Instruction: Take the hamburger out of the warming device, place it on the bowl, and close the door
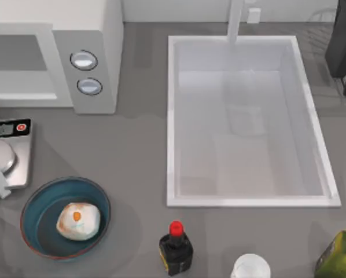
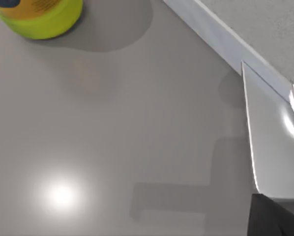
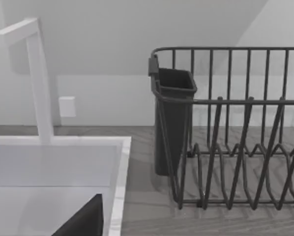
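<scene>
At the upper left of the frame the microwave (image 1: 51,55) stands on the grey desk (image 1: 132,156), its two round knobs (image 1: 84,60) on the side panel. At the lower left the burger (image 1: 78,220) lies inside the blue bowl (image 1: 34,204). Just above the bowl, at the left edge, sits a metal scale (image 1: 19,156). A white sink (image 1: 248,121) takes the middle and right. Along the bottom edge stand a dark bottle with a red cap (image 1: 176,249), a white cup (image 1: 251,267) and a green bottle (image 1: 338,258).
</scene>
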